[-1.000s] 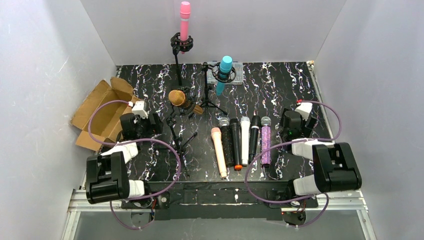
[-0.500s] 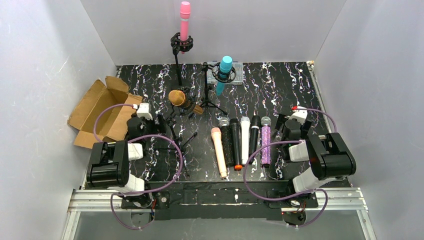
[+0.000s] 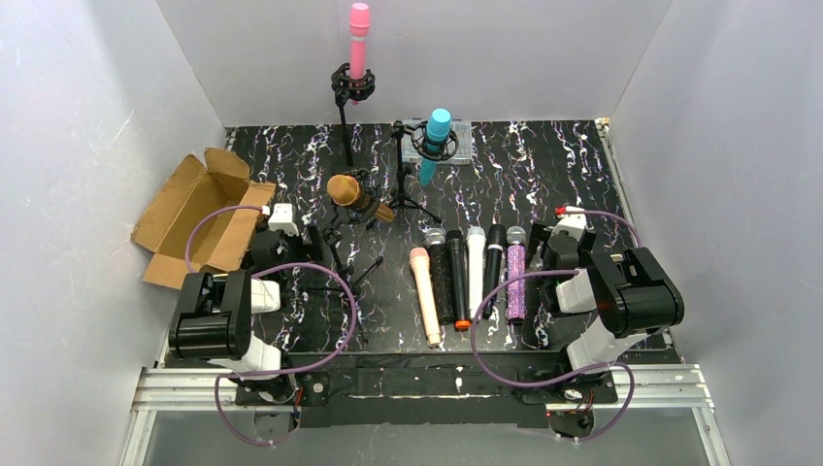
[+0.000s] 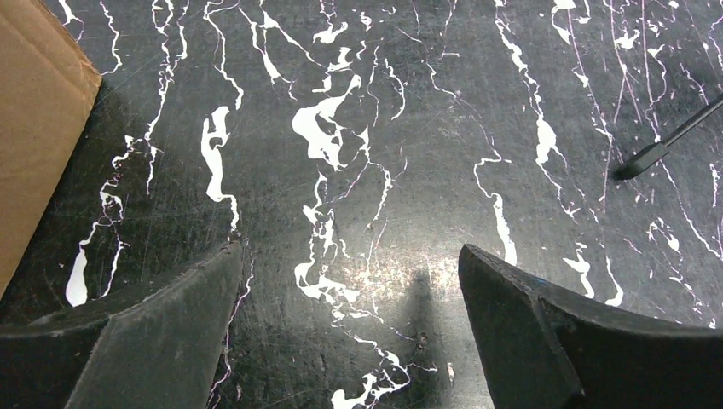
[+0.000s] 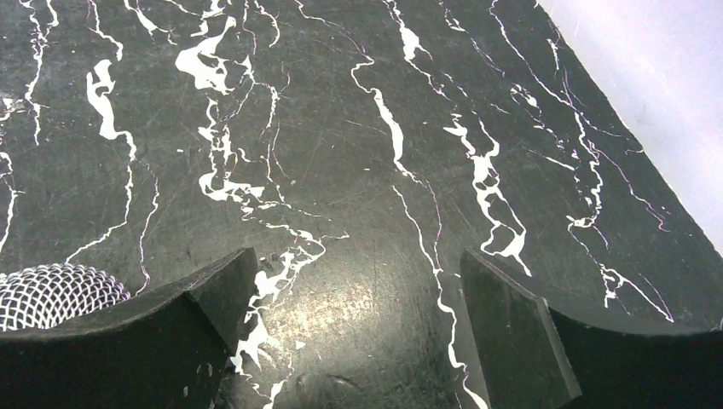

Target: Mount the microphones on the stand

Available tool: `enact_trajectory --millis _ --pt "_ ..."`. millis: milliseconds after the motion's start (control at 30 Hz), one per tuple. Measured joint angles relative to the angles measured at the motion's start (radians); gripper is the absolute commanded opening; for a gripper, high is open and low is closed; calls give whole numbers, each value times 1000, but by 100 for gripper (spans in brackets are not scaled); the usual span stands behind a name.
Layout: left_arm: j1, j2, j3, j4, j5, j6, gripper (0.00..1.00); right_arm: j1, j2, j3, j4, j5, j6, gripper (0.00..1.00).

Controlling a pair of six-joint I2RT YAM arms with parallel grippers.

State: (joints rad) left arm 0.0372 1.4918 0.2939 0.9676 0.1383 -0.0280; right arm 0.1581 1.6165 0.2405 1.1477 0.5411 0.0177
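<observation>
- Stands at far centre hold pink microphone, teal microphone and gold microphone; row of six microphones lies near centre.
- Left gripper: fingers apart, empty, beside cardboard box.
- Right gripper: fingers apart, empty, just right of the row.

light: bright, even | glare: soft sheen on table, wrist views | focus: sharp

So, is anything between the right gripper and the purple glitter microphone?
Nothing visible does. The right gripper is open over the table, and the purple glitter microphone lies just to its left, no object between.
</observation>
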Motion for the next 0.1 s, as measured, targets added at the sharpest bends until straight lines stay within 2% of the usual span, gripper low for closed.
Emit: enact_trajectory --millis 100 --pt "0 0 0 1 -1 2 98 0 0 0 -1 0 0 98"
